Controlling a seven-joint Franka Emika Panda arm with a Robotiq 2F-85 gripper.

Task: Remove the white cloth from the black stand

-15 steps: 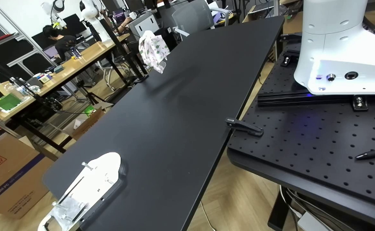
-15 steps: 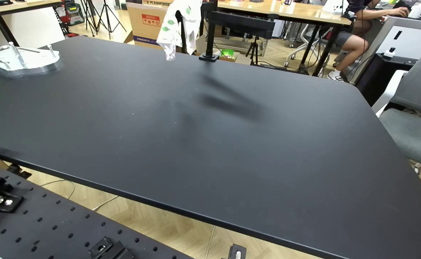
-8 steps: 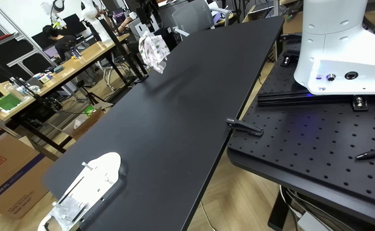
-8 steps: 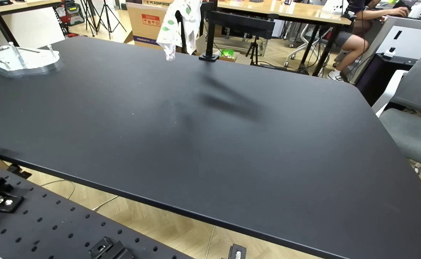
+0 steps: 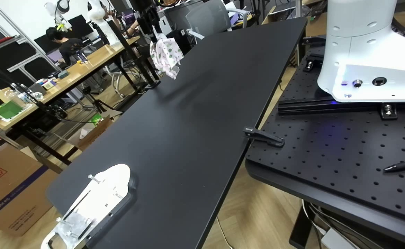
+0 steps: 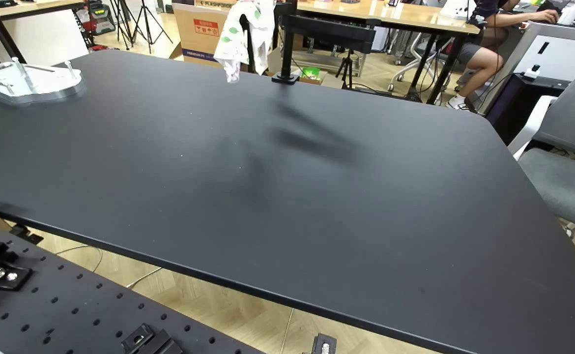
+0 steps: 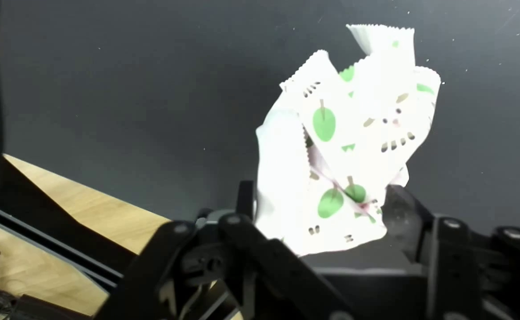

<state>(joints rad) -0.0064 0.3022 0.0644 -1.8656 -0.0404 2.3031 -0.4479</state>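
Jaws lower than before, wide apart, either side of the white cloth (image 7: 353, 138).

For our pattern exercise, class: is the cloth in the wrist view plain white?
No, the white cloth carries green and dark printed shapes.

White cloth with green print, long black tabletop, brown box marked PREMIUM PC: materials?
White cloth with green print: likely thin matte fabric; soft folds, serrated edges.
Long black tabletop: probably laminate or painted board; smooth, low-sheen, only hazy highlights.
Brown box marked PREMIUM PC: likely matte cardboard, given its flat brown faces with printing.
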